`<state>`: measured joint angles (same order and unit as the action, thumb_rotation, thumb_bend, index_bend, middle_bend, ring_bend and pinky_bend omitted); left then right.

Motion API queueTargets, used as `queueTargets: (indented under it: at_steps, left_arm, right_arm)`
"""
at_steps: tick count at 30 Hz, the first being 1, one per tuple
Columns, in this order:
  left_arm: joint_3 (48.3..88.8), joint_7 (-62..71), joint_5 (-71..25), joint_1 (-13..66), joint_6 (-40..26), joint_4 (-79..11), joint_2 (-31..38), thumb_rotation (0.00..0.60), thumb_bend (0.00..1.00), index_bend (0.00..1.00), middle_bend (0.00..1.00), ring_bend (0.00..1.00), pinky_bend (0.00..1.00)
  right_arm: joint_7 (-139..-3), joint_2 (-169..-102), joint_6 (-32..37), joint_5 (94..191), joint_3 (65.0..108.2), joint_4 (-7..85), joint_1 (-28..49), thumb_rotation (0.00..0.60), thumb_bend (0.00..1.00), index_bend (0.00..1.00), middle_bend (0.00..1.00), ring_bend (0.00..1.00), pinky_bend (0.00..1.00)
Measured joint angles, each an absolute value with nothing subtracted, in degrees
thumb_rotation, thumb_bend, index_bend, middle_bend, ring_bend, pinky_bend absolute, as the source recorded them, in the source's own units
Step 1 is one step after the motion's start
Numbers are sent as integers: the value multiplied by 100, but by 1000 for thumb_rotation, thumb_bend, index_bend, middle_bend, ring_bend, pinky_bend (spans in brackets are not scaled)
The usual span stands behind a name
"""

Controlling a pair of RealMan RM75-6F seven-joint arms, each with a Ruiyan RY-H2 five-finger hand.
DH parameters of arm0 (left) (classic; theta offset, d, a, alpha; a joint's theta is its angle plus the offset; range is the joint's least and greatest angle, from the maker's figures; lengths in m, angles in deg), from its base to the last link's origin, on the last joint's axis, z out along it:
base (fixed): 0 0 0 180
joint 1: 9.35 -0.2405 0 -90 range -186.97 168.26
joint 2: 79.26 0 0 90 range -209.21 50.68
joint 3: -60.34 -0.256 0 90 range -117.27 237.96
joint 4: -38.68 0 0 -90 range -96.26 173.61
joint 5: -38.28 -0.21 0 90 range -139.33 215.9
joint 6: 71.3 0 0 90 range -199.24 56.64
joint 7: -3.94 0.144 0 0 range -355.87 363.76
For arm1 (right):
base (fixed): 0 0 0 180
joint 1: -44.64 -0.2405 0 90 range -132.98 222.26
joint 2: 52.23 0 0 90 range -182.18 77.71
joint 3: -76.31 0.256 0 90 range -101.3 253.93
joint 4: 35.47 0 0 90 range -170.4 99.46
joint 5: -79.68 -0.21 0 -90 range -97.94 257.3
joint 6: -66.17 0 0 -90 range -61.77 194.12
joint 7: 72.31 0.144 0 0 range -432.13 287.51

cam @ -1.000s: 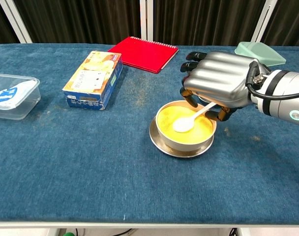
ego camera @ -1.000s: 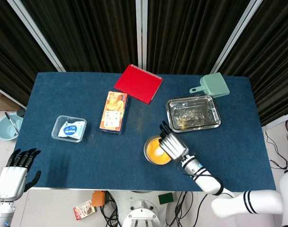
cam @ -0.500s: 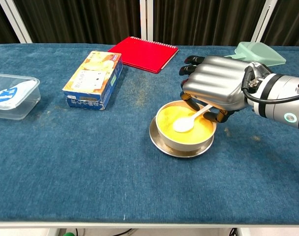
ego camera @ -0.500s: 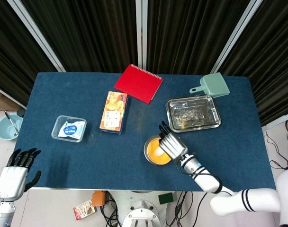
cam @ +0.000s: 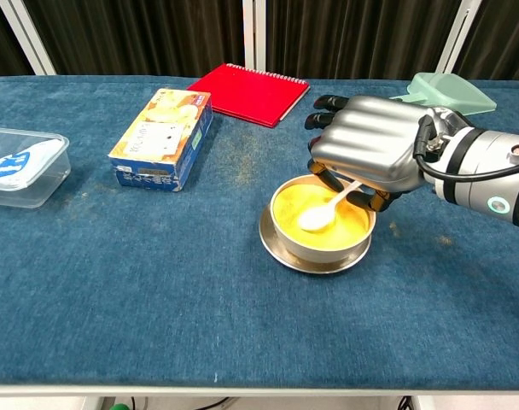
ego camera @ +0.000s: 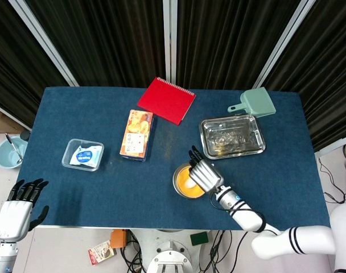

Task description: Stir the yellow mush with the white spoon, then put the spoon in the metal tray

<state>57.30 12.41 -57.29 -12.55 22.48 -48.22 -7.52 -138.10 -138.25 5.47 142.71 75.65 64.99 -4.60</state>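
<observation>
Right hand [cam: 362, 152] pinching the white spoon [cam: 321, 213] — bowl end dipped in the yellow mush [cam: 321, 219] near the tabletop's front edge, metal tray [ego camera: 232, 136] just behind, left hand [ego camera: 16, 210] spread off the front-left corner.

Looking like a robot test lab or studio rather than a home: black curtains [ego camera: 104, 40] hanging behind white frame posts [ego camera: 170, 37], closing off the back. Standing in the middle, a table [ego camera: 76, 187] wearing blue cloth and carrying a mixed set of props: red notebook [ego camera: 167, 100], snack box [ego camera: 138, 135], clear tub [ego camera: 83, 154], green scoop [ego camera: 254, 104], metal tray [ego camera: 232, 136]. Showing below the table edge, a bare pale floor, loose cables [ego camera: 330, 185] trailing at the right and a white machine base [ego camera: 167, 261].
</observation>
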Motion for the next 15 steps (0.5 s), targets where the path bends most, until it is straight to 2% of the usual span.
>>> queueTargets:
  at_steps: [15]
  left_arm:
    - [5731, 1156, -5740, -1280, 2301, -4719, -712, 600, 315, 188, 163, 182, 129]
  right_arm:
    - [-14590, -13700, 175, 14933, 7469, 6497, -537, 600, 477, 668, 336, 88, 31]
